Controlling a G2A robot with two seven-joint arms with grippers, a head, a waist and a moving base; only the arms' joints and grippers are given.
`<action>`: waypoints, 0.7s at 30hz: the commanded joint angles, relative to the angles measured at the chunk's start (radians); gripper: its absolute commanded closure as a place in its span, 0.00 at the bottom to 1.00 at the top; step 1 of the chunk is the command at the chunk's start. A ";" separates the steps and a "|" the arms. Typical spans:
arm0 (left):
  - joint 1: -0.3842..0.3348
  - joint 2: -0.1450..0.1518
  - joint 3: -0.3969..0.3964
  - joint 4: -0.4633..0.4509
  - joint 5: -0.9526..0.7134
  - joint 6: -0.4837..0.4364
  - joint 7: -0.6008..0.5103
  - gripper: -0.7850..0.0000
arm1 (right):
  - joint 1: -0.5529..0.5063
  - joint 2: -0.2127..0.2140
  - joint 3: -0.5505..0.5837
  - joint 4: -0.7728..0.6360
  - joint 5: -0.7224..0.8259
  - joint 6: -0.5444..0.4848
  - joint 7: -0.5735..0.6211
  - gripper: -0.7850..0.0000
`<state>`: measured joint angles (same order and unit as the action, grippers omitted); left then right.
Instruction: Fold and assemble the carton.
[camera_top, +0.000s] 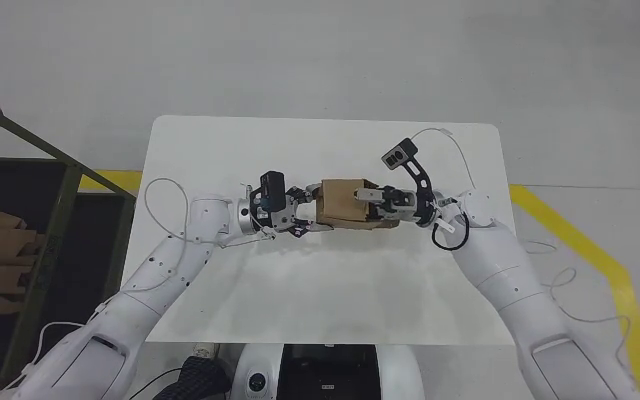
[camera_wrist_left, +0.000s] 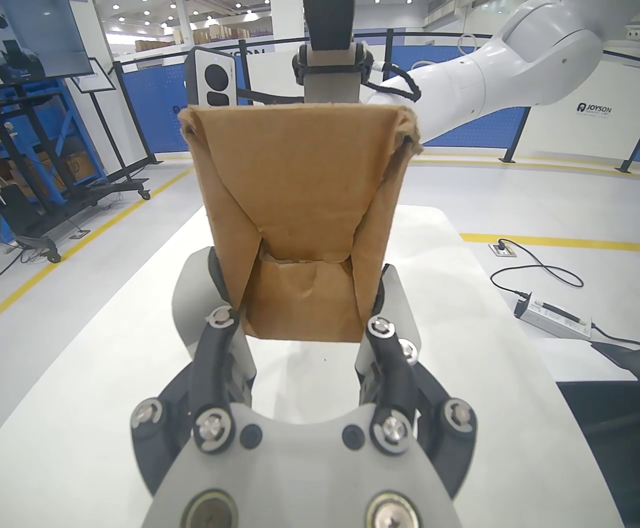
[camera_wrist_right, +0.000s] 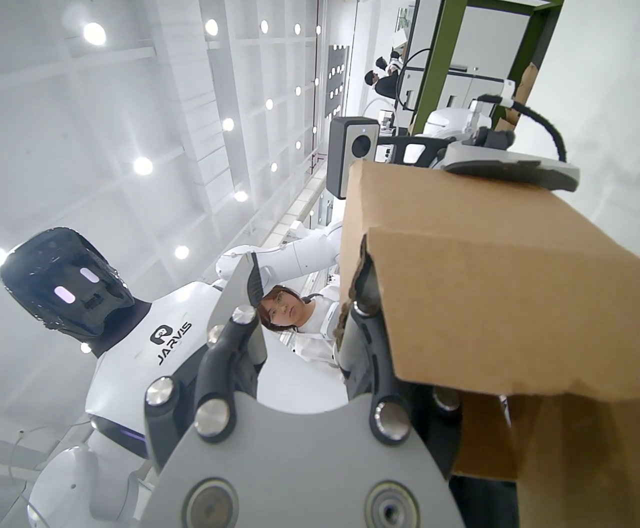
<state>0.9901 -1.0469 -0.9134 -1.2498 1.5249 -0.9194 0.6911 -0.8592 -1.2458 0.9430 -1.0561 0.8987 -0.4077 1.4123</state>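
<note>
The left end effector (camera_top: 299, 213) sits near the middle of the bench (camera_top: 200, 150). It holds one end of the carton (camera_top: 347, 203), with one finger on each side of it.

The carton is brown card, half folded, over the middle of the bench between the two arms. It does not touch the bench. I think it is light and bends easily. Its walls look thin and one torn edge looks soft, so a hard squeeze could crush it. The folded corners and flat sides look like the best places to hold.

The right end effector (camera_wrist_right: 305, 290) is at the other end, partly open. One finger is tucked behind a carton flap. The other finger (camera_wrist_right: 240, 295) is out in the air, apart from the card.
</note>
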 joint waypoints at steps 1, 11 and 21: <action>0.000 0.000 0.000 0.000 0.000 0.000 0.003 0.48 | 0.001 -0.002 0.000 0.003 -0.004 0.002 0.002 0.59; 0.008 0.002 -0.010 -0.003 0.002 -0.001 0.028 0.54 | 0.008 -0.013 0.010 0.017 -0.008 0.009 0.009 0.56; 0.019 0.006 -0.024 -0.012 0.002 -0.002 0.065 0.57 | -0.009 -0.006 0.075 0.014 -0.002 0.012 0.012 0.56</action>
<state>1.0075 -1.0409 -0.9355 -1.2609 1.5285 -0.9206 0.7515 -0.8650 -1.2534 1.0095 -1.0412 0.8966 -0.3970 1.4232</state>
